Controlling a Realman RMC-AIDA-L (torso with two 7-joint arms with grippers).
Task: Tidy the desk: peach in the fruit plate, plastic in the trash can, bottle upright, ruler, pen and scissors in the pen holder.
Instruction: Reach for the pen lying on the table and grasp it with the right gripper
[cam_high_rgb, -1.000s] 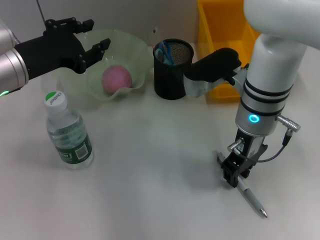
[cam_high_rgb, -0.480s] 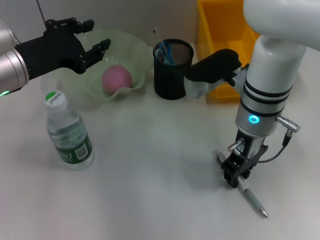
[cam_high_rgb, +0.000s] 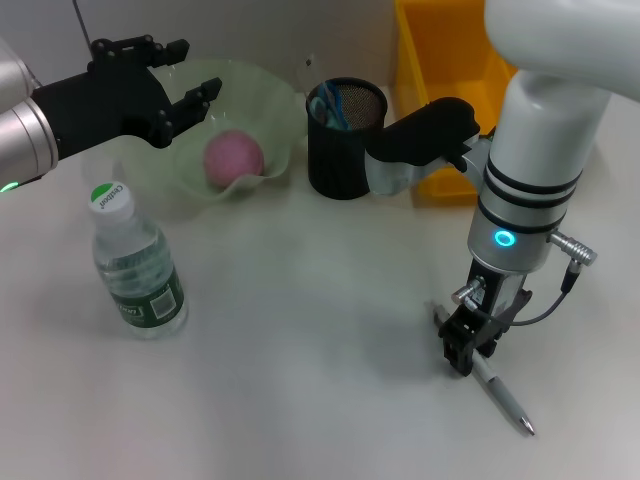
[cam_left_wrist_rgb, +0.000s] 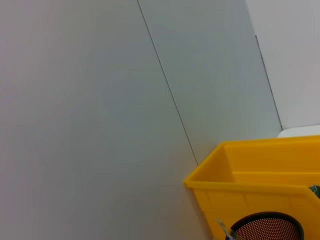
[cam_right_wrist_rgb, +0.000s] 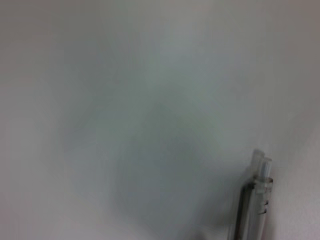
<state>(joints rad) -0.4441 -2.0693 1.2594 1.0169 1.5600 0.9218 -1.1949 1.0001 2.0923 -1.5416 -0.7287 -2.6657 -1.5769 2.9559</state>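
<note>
The slim silver-grey plastic pen (cam_high_rgb: 500, 392) lies flat on the pale desk (cam_high_rgb: 320, 380) at five o'clock, light, stiff and likely to roll, so it is best pinched mid-barrel. The right gripper (cam_high_rgb: 462, 352) stands over its upper end, fingers seemingly closed around it, though that is hard to confirm. The left gripper (cam_high_rgb: 178, 92) hovers spread at eleven o'clock above the translucent green fruit plate (cam_high_rgb: 275, 105).

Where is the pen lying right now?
In the head view the pen lies flat on the table at the robot's near right, under the right gripper, well in front of the pen holder.

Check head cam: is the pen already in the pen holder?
No, the pen lies flat on the desk under the right gripper, apart from the pen holder.
</note>
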